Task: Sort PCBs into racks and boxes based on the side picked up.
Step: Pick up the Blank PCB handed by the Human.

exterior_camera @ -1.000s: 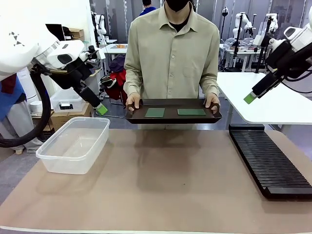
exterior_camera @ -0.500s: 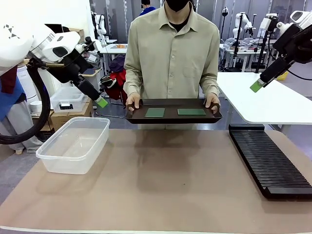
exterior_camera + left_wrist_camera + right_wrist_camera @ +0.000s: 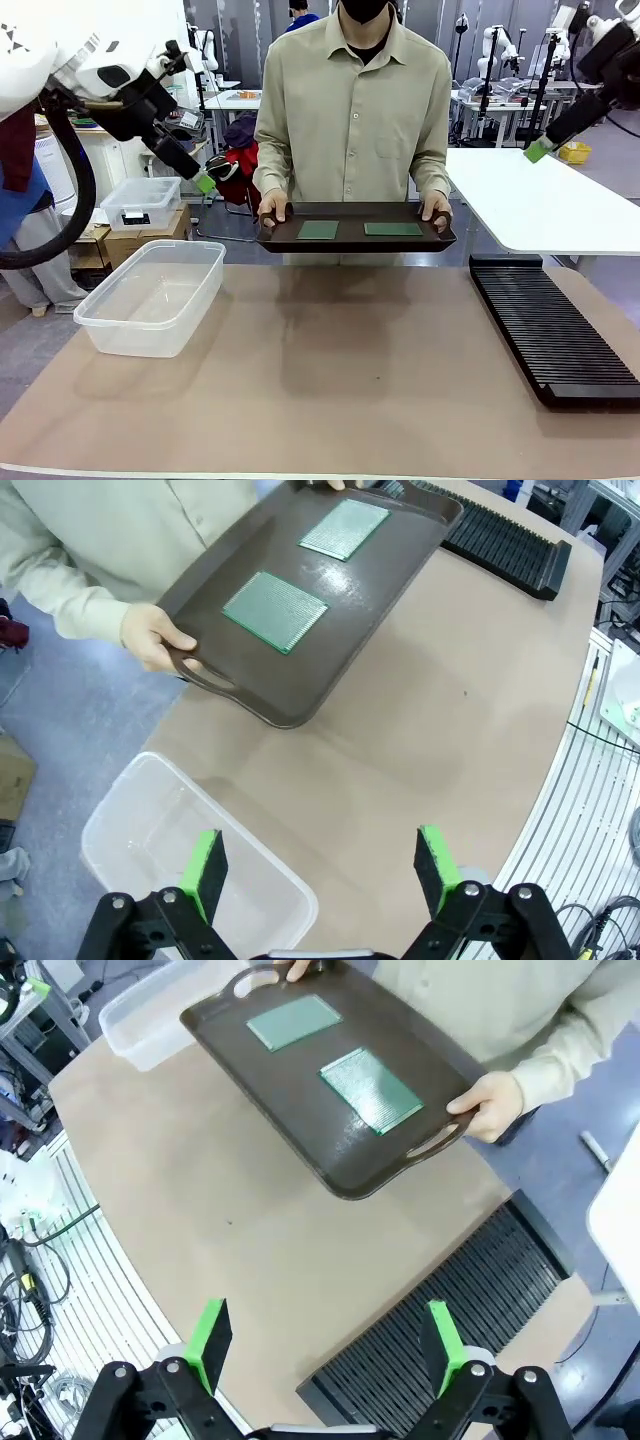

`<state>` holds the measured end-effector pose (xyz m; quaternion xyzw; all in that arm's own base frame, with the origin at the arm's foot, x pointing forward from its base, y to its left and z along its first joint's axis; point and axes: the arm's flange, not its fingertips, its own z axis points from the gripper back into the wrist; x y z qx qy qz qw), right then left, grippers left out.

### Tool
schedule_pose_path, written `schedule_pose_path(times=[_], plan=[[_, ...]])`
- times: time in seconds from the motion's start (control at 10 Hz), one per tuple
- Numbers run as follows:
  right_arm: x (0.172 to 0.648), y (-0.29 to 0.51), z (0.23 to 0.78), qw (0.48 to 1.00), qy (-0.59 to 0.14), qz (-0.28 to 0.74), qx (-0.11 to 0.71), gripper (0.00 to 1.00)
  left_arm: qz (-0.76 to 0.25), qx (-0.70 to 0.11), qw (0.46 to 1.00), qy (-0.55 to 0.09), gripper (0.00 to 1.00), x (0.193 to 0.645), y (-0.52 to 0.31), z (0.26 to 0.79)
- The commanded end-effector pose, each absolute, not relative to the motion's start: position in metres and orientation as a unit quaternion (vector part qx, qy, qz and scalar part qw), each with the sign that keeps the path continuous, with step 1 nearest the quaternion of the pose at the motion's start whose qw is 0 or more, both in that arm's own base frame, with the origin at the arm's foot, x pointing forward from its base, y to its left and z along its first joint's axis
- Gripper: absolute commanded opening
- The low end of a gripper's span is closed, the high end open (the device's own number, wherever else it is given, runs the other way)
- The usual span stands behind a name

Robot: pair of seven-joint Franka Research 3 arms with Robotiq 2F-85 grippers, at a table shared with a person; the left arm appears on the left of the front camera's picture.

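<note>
A person at the far side holds a dark tray by both handles, level above the table's far edge. Two green PCBs lie flat on it, side by side. From the left wrist view the PCBs sit far below; in the right wrist view they do too. My left gripper hangs open high above the clear box. My right gripper is open, high over the black rack.
The box stands at the table's left, the rack along its right edge. A white side table lies beyond the rack. A small lidded clear bin rests on cardboard boxes off the table at the left. The person's hands grip the tray.
Both arms have risen. The left gripper moved up, the right gripper up and to the right. The tray and boards stayed where they were.
</note>
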<state>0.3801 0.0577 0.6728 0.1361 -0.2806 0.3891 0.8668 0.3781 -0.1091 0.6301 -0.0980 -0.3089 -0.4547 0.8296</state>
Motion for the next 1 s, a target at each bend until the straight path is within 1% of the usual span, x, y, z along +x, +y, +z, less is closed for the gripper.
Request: schedule_pose_path(times=[0.0, 0.2, 0.4, 0.6, 0.7, 0.9], plan=[[0.379, 0.060, 0.681, 0.865, -0.293, 0.390, 0.115, 1.00, -0.452, -0.068, 0.828, -0.325, 1.00, 0.375, -0.106, 0.640], [0.375, 0.064, 0.692, 0.860, -0.313, 0.388, 0.107, 1.00, -0.450, -0.053, 0.825, -0.338, 1.00, 0.371, -0.106, 0.655], [0.371, 0.066, 0.700, 0.859, -0.328, 0.381, 0.101, 1.00, -0.453, -0.046, 0.822, -0.341, 1.00, 0.367, -0.111, 0.659], [0.372, 0.064, 0.699, 0.859, -0.335, 0.372, 0.107, 1.00, -0.443, -0.055, 0.828, -0.340, 1.00, 0.366, -0.116, 0.656], [0.372, 0.065, 0.704, 0.853, -0.327, 0.391, 0.115, 1.00, -0.461, -0.055, 0.818, -0.341, 1.00, 0.369, -0.111, 0.663], [0.372, 0.065, 0.704, 0.853, -0.327, 0.391, 0.115, 1.00, -0.461, -0.055, 0.818, -0.341, 1.00, 0.369, -0.111, 0.663]])
